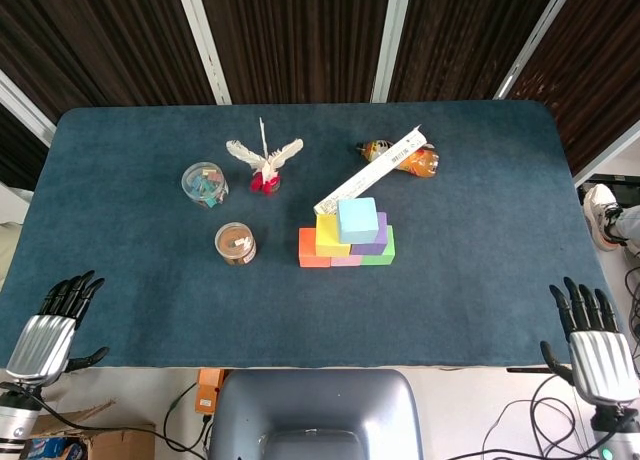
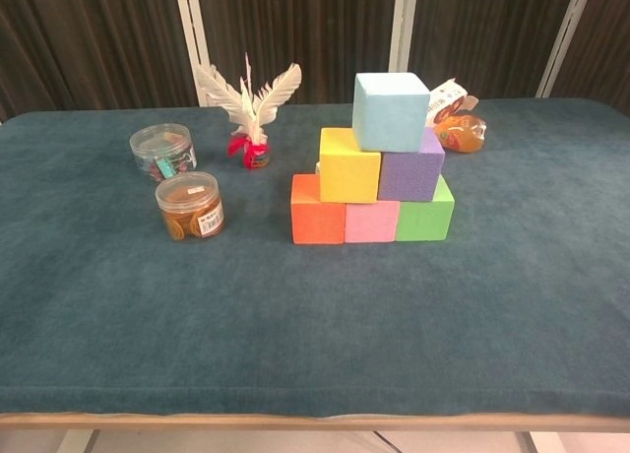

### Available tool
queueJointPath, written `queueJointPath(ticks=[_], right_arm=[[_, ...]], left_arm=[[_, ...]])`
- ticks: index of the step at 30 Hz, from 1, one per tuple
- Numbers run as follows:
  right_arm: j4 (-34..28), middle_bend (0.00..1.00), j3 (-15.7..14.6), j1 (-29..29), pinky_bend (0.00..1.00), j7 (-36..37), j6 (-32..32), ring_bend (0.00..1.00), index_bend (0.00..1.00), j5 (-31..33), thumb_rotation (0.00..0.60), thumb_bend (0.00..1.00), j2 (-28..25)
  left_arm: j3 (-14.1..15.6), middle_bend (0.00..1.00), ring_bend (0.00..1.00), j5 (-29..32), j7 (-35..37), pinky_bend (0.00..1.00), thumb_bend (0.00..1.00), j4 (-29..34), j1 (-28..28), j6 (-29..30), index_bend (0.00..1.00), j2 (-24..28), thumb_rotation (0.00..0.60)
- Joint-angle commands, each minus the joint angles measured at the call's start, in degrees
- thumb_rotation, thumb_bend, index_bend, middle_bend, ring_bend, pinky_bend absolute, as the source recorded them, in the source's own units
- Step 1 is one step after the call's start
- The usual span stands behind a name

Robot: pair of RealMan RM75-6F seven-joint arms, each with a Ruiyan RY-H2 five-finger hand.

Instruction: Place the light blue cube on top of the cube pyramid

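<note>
The light blue cube (image 2: pixel 391 109) sits on top of the cube pyramid (image 2: pixel 372 185), resting across the yellow cube (image 2: pixel 348 164) and the purple cube (image 2: pixel 410 173) of the middle row, with nothing touching it. Below those, the orange cube (image 2: pixel 317 208), the pink cube (image 2: pixel 371 221) and the green cube (image 2: pixel 426 213) form the bottom row on the blue counter (image 2: pixel 295 315). My right robot hand (image 1: pixel 598 347) is at the near right corner, just off the counter's edge and well apart from the pyramid; its fingers are spread apart and it holds nothing. My left robot hand (image 1: pixel 48 329) is at the near left edge, likewise empty, fingers extended and slightly fanned. Neither hand shows in the chest view. To the left of the pyramid stands a small round jar with brown contents (image 2: pixel 191 206), and beyond it a clear jar holding colourful bits (image 2: pixel 162 152). A white feather ornament with a red base (image 2: pixel 249 106) stands behind and to the left of the pyramid. Behind the pyramid a long white box (image 1: pixel 368 169) lies diagonally, its far end near an orange packet (image 1: pixel 413 159); I cannot tell whether the two touch.
</note>
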State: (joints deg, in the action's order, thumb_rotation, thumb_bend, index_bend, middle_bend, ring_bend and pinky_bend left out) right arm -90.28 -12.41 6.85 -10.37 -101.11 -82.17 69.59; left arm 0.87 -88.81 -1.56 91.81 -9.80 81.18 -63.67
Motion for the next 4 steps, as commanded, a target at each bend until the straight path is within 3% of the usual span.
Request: queueJointPath(ticks=[1,4], right_arm=[[1.2,0.0,1.2,-1.0,0.0,2.1,1.1,0.0,0.0,-1.3,0.6,0.27,0.2],[1.0,0.0,1.7,-1.2,0.0,3.2,3.0,0.0,0.0,-1.6,0.6,0.27,-0.4]], left_arm=[[-0.2,0.0,0.0,-0.1,-0.5,0.1,0.05,0.0,0.0,0.2,0.0,-0.2,0.6],[-0.2,0.0,0.0,-0.1,-0.8,0.1,0.05,0.0,0.0,0.0,0.0,-0.4,0.6]])
